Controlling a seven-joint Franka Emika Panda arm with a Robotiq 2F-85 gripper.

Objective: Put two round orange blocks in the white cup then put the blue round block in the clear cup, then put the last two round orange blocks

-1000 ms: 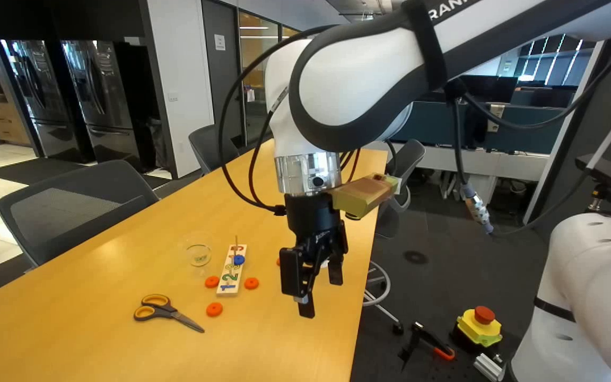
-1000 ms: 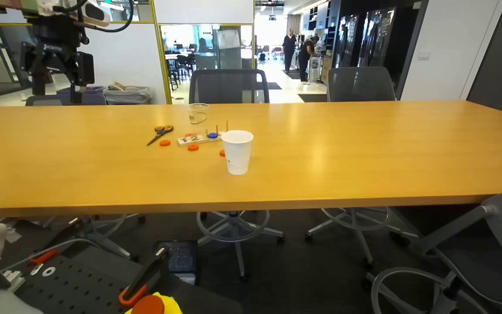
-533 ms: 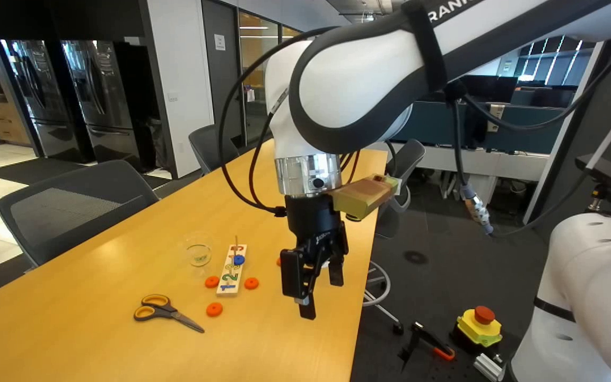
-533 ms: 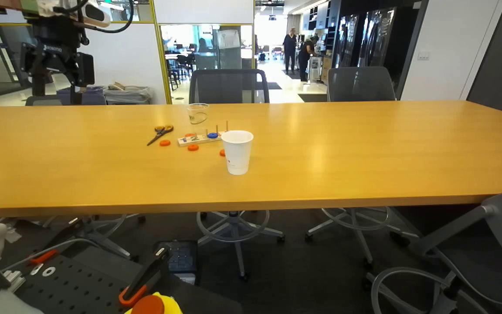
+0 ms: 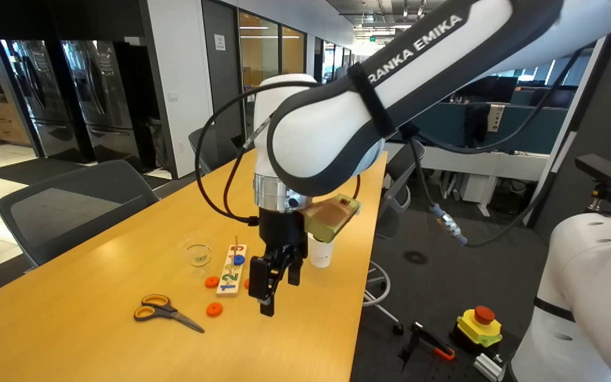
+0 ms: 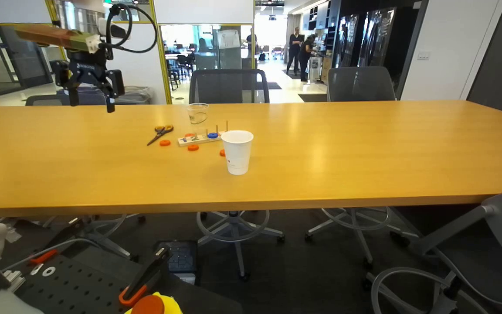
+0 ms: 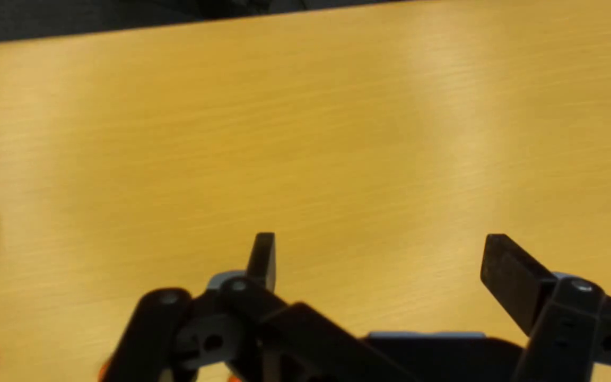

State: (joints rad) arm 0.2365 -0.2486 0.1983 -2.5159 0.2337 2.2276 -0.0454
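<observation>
hovering above the wooden table (image 6: 364,152), the robotiq gripper (image 7: 380,246) has its fingers (image 7: 515,281) apart; four orange discs (image 6: 193,148) lie near the numbered peg board (image 5: 233,270), which carries the blue disc (image 5: 238,260) and sits between clear cup (image 6: 198,117) and white cup (image 6: 238,157)

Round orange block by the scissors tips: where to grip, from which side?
Opposite edges of the round orange block, straight down from above. It lies flat and low on the table, so the rim looks the best hold. It sits apart from the scissors and numbered peg board; the open claw should have room.
</observation>
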